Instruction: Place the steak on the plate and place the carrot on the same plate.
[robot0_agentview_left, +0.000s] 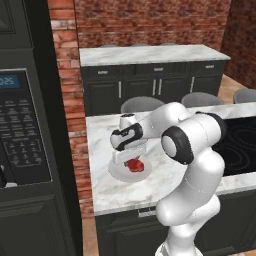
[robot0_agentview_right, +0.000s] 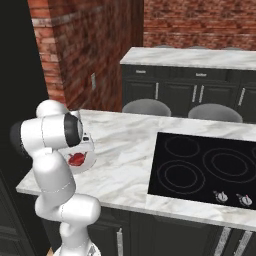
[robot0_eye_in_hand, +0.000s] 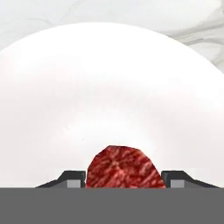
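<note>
A white marble counter (robot0_agentview_left: 105, 185) runs beside a black cooktop (robot0_agentview_right: 210, 167), red brick walls (robot0_agentview_right: 75, 50) behind. The gripper (robot0_eye_in_hand: 123, 180) grasps the steak (robot0_eye_in_hand: 124, 168) between its fingertips (low over the pale plate (robot0_eye_in_hand: 109, 87), near the counter's corner).

the steak (robot0_eye_in_hand: 125, 167) sits between the fingers of the end effector (robot0_eye_in_hand: 126, 178), directly over the plate (robot0_eye_in_hand: 109, 87). the plate lies on the table (robot0_agentview_left: 165, 175) beneath the end effector.
</note>
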